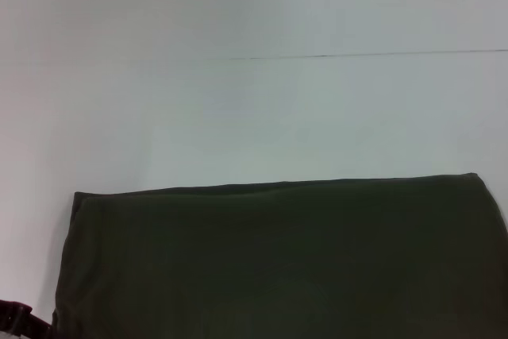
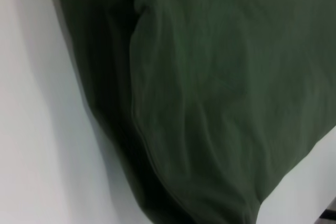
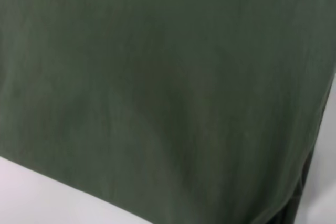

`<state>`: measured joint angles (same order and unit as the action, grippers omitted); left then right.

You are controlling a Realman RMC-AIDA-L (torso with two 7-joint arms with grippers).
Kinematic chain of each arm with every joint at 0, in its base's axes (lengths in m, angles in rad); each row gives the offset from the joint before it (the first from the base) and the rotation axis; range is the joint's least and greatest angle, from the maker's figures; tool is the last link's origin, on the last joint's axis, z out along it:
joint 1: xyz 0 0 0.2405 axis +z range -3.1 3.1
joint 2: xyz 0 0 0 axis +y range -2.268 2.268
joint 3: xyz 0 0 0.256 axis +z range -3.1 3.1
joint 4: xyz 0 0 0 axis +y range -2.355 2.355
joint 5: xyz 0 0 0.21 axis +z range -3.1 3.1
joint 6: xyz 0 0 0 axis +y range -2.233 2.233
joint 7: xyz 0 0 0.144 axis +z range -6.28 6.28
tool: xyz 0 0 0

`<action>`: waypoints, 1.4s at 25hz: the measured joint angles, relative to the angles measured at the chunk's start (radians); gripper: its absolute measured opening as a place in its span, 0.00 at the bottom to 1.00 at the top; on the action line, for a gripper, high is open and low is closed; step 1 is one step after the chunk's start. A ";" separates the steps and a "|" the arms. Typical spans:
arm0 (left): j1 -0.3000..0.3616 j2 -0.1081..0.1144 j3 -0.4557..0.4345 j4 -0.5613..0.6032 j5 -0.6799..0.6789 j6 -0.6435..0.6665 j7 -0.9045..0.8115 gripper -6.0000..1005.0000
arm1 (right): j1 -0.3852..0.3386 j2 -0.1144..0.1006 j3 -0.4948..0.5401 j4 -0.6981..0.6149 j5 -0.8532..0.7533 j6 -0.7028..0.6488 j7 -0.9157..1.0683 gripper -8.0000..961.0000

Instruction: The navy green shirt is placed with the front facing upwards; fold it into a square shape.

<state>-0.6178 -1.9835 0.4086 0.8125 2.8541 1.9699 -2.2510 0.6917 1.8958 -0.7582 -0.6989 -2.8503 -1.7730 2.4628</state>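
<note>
The navy green shirt point(image 1: 278, 260) lies flat on the white table point(image 1: 254, 117), filling the near part of the head view as a wide dark olive slab with a straight far edge. No print, collar or label shows. The left wrist view looks down on a rounded, layered edge of the shirt point(image 2: 210, 103) with soft creases. Smooth fabric of the shirt point(image 3: 157, 77) fills the right wrist view, and table shows at both lower corners. A small dark reddish part of my left gripper point(image 1: 17, 319) pokes in at the head view's near left corner, beside the shirt. My right gripper is out of view.
A thin dark seam line point(image 1: 365, 55) runs across the white table far behind the shirt. Bare table stretches from the shirt's far edge to that line and along the shirt's left side point(image 1: 32, 196).
</note>
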 joint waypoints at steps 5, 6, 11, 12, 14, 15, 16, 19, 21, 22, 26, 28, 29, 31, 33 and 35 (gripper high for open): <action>-0.002 0.003 -0.009 0.009 0.001 -0.015 -0.036 0.06 | 0.007 0.002 0.001 -0.009 0.002 -0.020 0.002 0.08; 0.000 0.003 -0.006 0.012 0.001 -0.016 -0.047 0.07 | 0.007 0.002 0.003 -0.014 0.003 -0.024 0.000 0.08; 0.010 -0.003 0.025 0.022 0.002 -0.011 -0.063 0.17 | 0.006 -0.002 0.007 -0.040 0.007 -0.042 -0.001 0.20; 0.010 -0.003 0.023 0.025 0.002 -0.011 -0.065 0.19 | 0.006 -0.004 0.008 -0.041 0.007 -0.045 -0.001 0.23; 0.011 0.001 0.010 0.034 0.002 -0.008 -0.069 0.24 | 0.004 -0.007 0.008 -0.053 0.003 -0.053 0.003 0.29; 0.011 0.005 0.005 0.042 0.002 -0.003 -0.071 0.29 | 0.002 -0.009 0.011 -0.065 0.001 -0.056 0.005 0.32; 0.011 0.008 0.002 0.049 0.002 0.001 -0.072 0.33 | -0.001 -0.011 0.020 -0.083 0.000 -0.065 0.006 0.37; 0.008 0.023 -0.034 0.093 0.000 0.022 -0.073 0.47 | -0.005 -0.020 0.084 -0.135 0.002 -0.106 -0.004 0.53; -0.001 0.038 -0.098 0.110 -0.010 0.037 -0.067 0.51 | -0.005 -0.027 0.160 -0.170 0.020 -0.139 -0.028 0.62; -0.006 0.047 -0.132 0.113 -0.017 0.040 -0.062 0.54 | -0.005 -0.029 0.192 -0.183 0.036 -0.151 -0.042 0.66; -0.011 0.073 -0.259 0.108 -0.088 0.035 -0.035 0.62 | -0.011 -0.029 0.270 -0.182 0.179 -0.168 -0.121 0.80; -0.004 0.076 -0.287 0.095 -0.130 0.024 -0.024 0.66 | -0.020 -0.024 0.286 -0.141 0.279 -0.159 -0.185 0.86; -0.002 0.076 -0.294 0.086 -0.149 0.021 -0.019 0.68 | -0.024 -0.022 0.289 -0.110 0.335 -0.154 -0.229 0.89; 0.002 0.074 -0.290 0.060 -0.171 0.019 -0.012 0.74 | -0.032 -0.016 0.290 -0.047 0.432 -0.147 -0.333 0.95; 0.004 0.070 -0.284 0.044 -0.173 0.013 -0.014 0.82 | -0.036 -0.003 0.291 0.015 0.502 -0.134 -0.455 0.95; 0.006 0.067 -0.275 0.036 -0.169 0.002 -0.030 0.89 | -0.043 0.015 0.293 0.061 0.545 -0.097 -0.558 0.94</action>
<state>-0.6117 -1.9167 0.1337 0.8484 2.6847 1.9718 -2.2810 0.6485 1.9105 -0.4655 -0.6384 -2.3058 -1.8700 1.9052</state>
